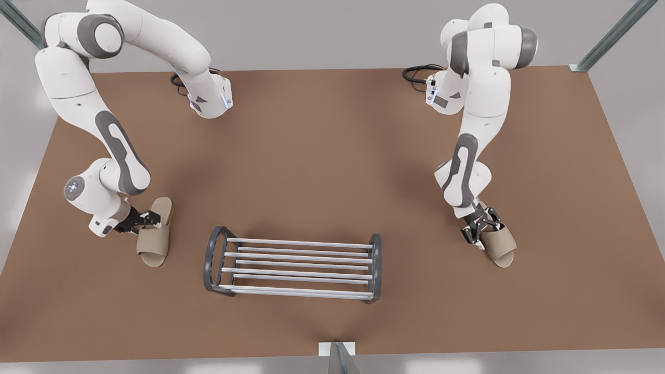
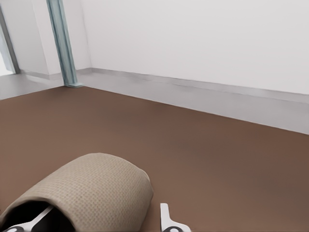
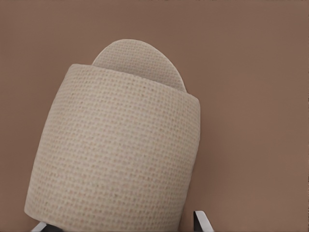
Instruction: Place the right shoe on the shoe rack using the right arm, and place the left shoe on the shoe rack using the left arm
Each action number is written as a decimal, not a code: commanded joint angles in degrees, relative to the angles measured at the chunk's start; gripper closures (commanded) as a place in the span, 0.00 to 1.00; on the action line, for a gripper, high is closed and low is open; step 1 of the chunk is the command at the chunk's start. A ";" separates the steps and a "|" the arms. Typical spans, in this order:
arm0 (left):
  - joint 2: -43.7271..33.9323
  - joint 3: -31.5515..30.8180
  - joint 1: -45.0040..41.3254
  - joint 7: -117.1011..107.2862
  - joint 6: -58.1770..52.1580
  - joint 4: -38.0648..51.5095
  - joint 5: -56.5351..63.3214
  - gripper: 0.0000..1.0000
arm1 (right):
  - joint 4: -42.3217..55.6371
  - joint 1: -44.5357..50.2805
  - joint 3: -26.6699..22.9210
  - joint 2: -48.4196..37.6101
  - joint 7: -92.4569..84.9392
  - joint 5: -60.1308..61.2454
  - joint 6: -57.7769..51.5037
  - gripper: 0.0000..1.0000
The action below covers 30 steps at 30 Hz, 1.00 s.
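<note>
Open left end effector (image 1: 148, 218) and right end effector (image 1: 480, 228) straddle left shoe (image 1: 156, 244) and right shoe (image 1: 503, 245), seemingly unclamped; soft straps could slip before the shoe rack (image 1: 296, 243).

Your brown table (image 1: 322, 156) carries the rack (image 1: 294, 264) at its middle, between both sets of jaws. One slipper (image 1: 155, 232) lies beside one arm's jaws, another slipper (image 1: 497, 243) under the other's.

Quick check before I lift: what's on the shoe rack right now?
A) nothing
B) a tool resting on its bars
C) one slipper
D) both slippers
A: the shoe rack has bare bars, and each slipper sits on the table off to one side of it with a tool at it.
</note>
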 commanded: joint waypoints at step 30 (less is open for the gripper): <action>-11.27 -8.88 -24.16 -25.42 7.39 34.37 -9.99 0.79 | 10.08 -7.16 10.11 -3.17 -0.65 2.20 5.40 0.79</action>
